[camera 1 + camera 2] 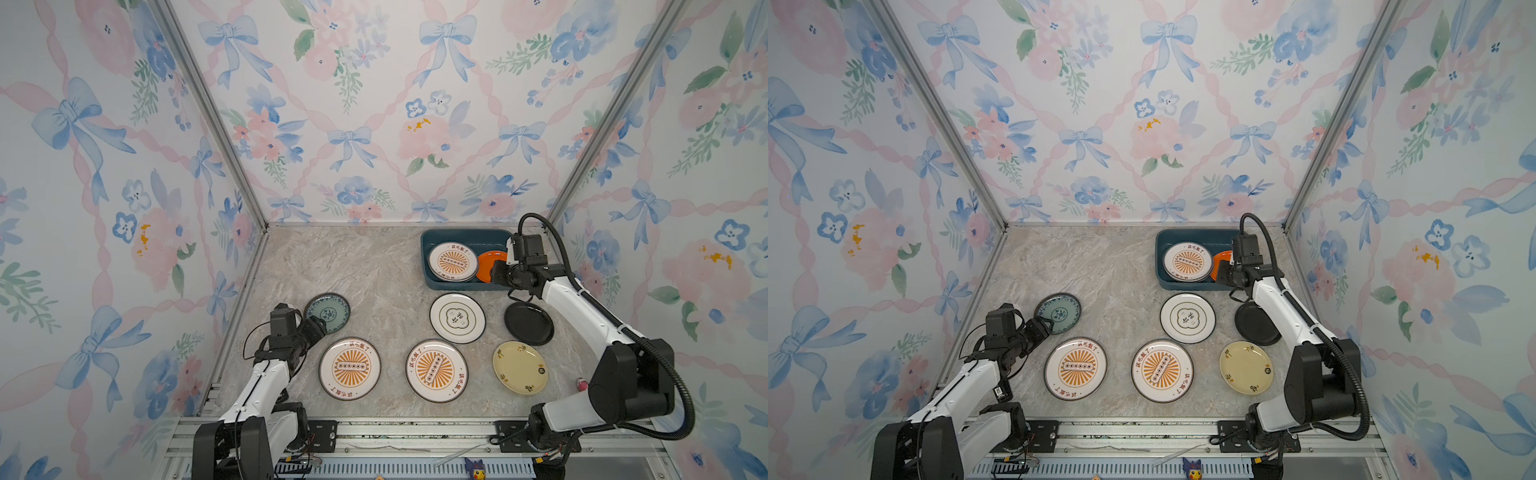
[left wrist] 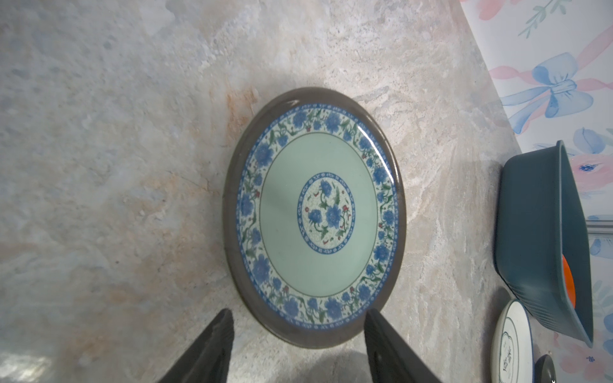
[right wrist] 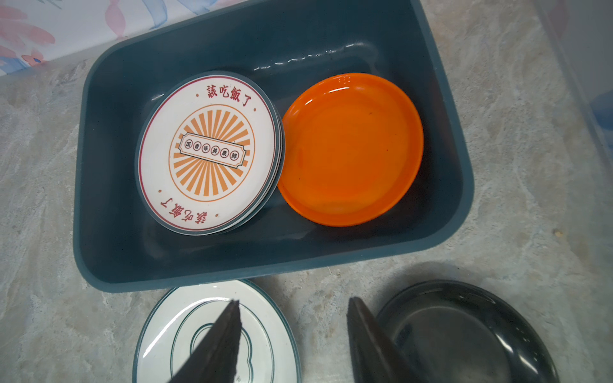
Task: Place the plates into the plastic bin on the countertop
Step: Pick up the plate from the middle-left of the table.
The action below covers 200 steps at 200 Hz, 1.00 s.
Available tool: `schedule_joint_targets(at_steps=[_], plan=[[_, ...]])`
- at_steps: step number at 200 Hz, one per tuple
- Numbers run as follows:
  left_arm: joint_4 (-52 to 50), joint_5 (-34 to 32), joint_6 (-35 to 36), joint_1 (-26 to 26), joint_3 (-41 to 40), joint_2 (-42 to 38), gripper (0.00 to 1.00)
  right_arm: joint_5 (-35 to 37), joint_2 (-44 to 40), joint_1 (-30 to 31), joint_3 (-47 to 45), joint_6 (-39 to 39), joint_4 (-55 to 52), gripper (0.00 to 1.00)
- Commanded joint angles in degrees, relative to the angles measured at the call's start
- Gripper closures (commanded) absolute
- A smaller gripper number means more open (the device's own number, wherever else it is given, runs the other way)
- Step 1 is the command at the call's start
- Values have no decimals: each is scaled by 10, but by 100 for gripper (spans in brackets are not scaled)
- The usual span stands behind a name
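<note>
- Currently logging the left pincer point(image 2: 298, 314) as spread and empty, fingertips flanking the near rim of the teal plate point(image 2: 315, 212) lying flat just ahead.
- Noting no long axis on a round plate; judging the coming grasp as turning on working a fingertip under a rim sitting flush on the worktop point(image 1: 353, 266).
- Recording the right pincer point(image 3: 293, 300) as likewise spread and holding nothing, hanging above the gap between the green-emblem plate point(image 1: 457, 318) and the black plate point(image 1: 528, 323), just on the near side of the plastic bin point(image 3: 109, 232).
- Counting inside the bin: a sunburst stack point(image 3: 209, 152) beside an orange plate point(image 3: 351, 149), edges touching or overlapping, not resolving which.
- Counting outside: two sunburst plates point(image 1: 350, 368) point(image 1: 436, 371) and a pale yellow plate point(image 1: 520, 368), all flat.
- Judging the left arm as nearer the teal plate, the right arm as nearer the bin at the back right corner; expecting a long carry across the worktop for the left.
- Flagging little bare floor left in the bin, so likely stacking from here; floral walls closing in on three sides.
</note>
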Motion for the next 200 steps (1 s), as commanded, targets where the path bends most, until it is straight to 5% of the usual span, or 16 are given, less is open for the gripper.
schedule_joint_targets(at_steps=[1,65,160,200], plan=[[12,1,-7,4,-13,13,35,-7,-2,4,-8,5,7,49],[69,10,-11,10,-19,76,41,-15,-3,5,-15,8,14,49],[124,32,-8,26,-32,118,80,-24,-10,14,-22,9,18,48],[133,41,-1,31,-33,122,88,-89,-27,20,-48,10,50,48]])
